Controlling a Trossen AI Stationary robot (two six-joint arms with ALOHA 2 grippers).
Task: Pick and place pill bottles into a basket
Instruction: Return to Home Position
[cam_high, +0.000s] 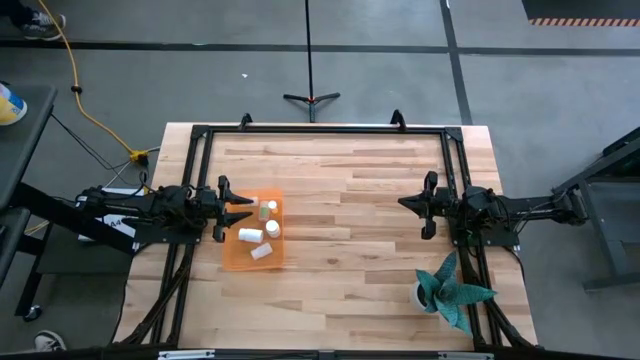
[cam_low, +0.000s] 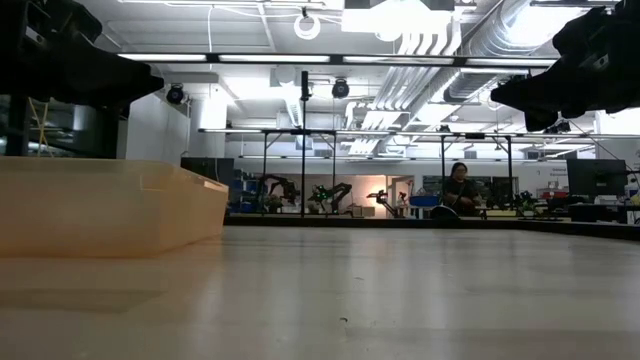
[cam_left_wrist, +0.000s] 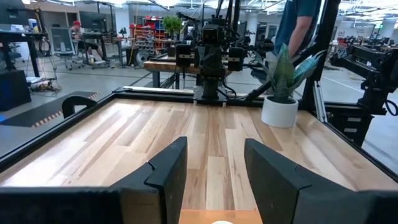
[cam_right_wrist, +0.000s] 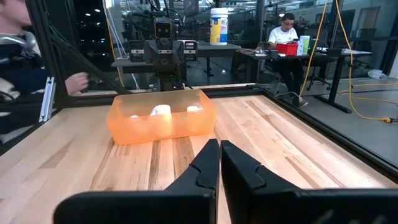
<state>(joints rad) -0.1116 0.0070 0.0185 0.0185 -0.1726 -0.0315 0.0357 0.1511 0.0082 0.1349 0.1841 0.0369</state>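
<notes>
Pill bottles (cam_high: 250, 235) lie in orange bin (cam_right_wrist: 140, 127) just ahead of left gripper (cam_left_wrist: 214, 149), fingers spread wide and empty, probably light, rigid and slick, best pinched mid-body; right gripper (cam_right_wrist: 219, 146) pinched together, empty.

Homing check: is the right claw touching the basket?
Apart. High view shows a wide stretch of table between the right claw and the basket.

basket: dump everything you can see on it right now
The basket is a shallow, open-topped rectangular bin of translucent orange plastic; in the right wrist view white shapes show through its low wall. It sits flat on the left half of the wooden table. White pill bottles rest inside, some lying, some seemingly upright. The left gripper, open, hovers at its left rim; contact cannot be judged.
</notes>
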